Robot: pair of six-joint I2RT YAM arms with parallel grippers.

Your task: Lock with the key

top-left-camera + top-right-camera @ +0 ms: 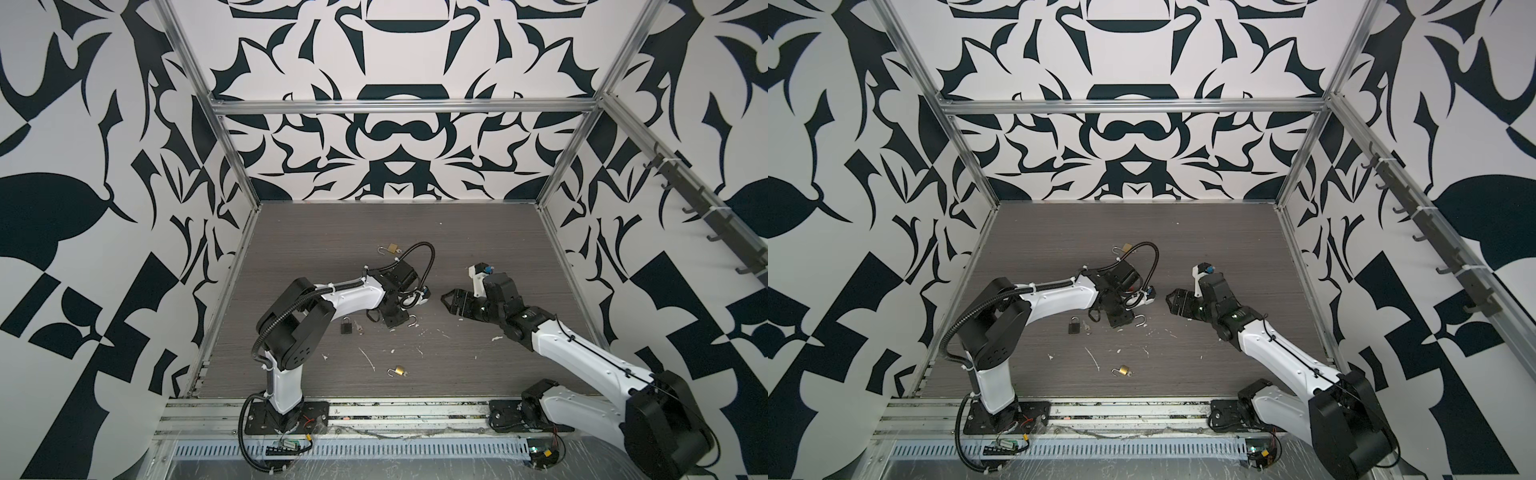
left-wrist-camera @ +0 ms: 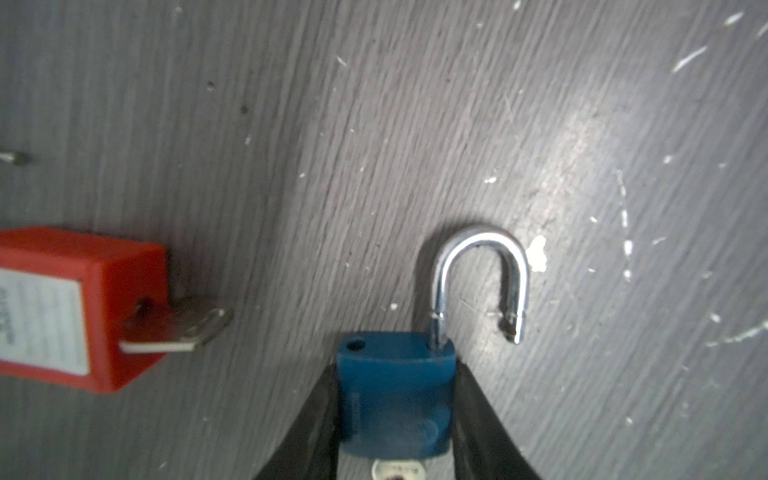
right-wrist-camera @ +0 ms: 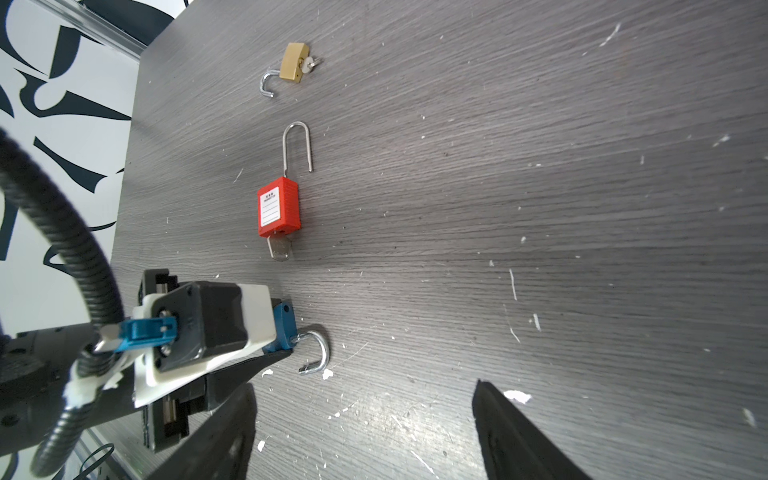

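Clenches the left hand on the blue lock down at the counter, shackle swung open, and hangs the right hand released nearby. Risks twisting that small body out of the pinch while pressing the shackle home, or missing its hole. Counts five locks: the blue, a red lock, a black lock, a far brass lock, a near brass lock; two hands.

Padlock between left hand's fingers
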